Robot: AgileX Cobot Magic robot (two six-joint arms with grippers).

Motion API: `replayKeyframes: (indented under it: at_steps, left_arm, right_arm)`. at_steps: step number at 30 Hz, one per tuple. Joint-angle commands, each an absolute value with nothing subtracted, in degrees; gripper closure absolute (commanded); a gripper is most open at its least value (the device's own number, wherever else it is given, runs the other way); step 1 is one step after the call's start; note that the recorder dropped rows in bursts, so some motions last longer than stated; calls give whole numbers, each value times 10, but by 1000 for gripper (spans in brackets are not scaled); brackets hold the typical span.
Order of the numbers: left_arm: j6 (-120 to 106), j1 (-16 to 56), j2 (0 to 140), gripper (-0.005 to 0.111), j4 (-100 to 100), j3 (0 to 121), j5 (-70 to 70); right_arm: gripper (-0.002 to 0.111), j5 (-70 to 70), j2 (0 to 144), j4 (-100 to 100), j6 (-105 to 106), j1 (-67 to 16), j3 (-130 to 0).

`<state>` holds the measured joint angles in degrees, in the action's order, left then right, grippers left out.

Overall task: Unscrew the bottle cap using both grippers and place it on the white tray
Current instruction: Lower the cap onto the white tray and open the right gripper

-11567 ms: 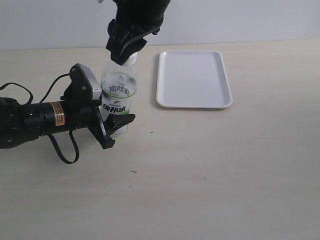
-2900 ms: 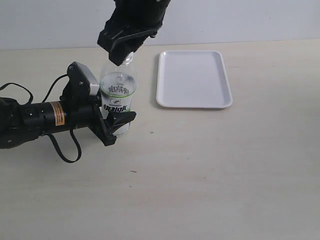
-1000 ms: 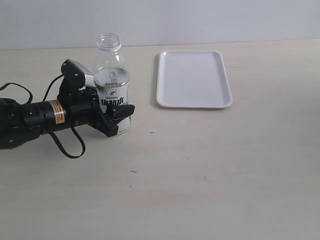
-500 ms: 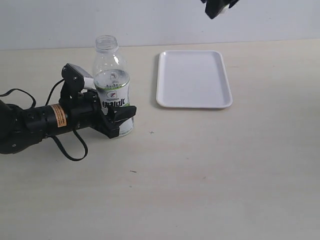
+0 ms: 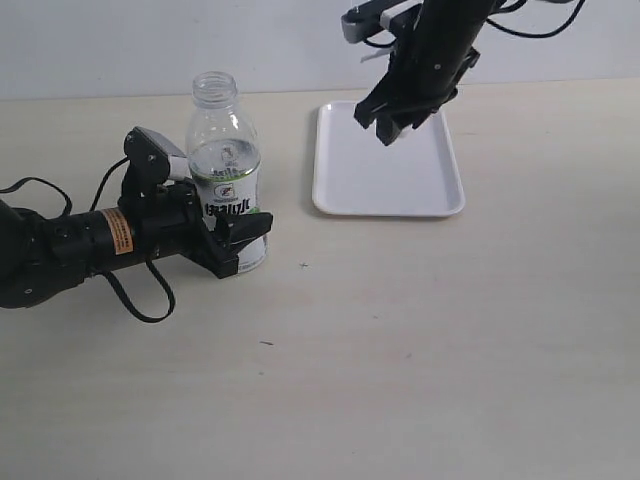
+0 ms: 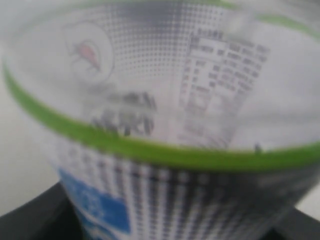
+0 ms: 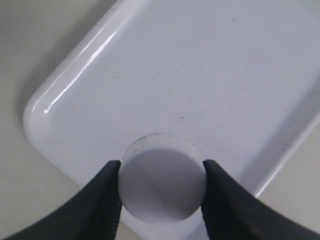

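Two grippers are loaded. My right gripper (image 5: 390, 128) hangs over the far-left corner of the white tray (image 5: 400, 190), by the far edge of the table (image 5: 400, 350). Its fingers (image 7: 100, 205) are narrowly parted and pinch the bottle cap (image 7: 162, 184). My left gripper (image 5: 234, 236) is clamped round the uncapped, upright bottle (image 5: 222, 150) toward the left edge. The label is white and green with dark characters, and its small print is too blurred to read.

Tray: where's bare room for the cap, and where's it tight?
Whole tray is bare; the right gripper, holding the cap, hangs over its far-left part. Its near half is open. The table strip between tray and bottle is also free. Tight only around the bottle, where the left gripper clamps it.
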<state>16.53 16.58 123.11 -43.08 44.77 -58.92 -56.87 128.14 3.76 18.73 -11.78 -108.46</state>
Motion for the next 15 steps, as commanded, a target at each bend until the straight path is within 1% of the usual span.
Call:
replayKeyframes:
  at_steps: [1,5,15]
  left_arm:
    - [163,166,1232,107,-422,449,-628]
    - [163,166,1232,107,-422,449,-631]
    - [163,166,1232,107,-422,449,-647]
  right_arm:
    - [108,-525,1312,39,190,-115,-1083]
    - [108,-476,1336,43,190,-115,-1083]
    - [108,-428,1365,44,209,-115,-1083]
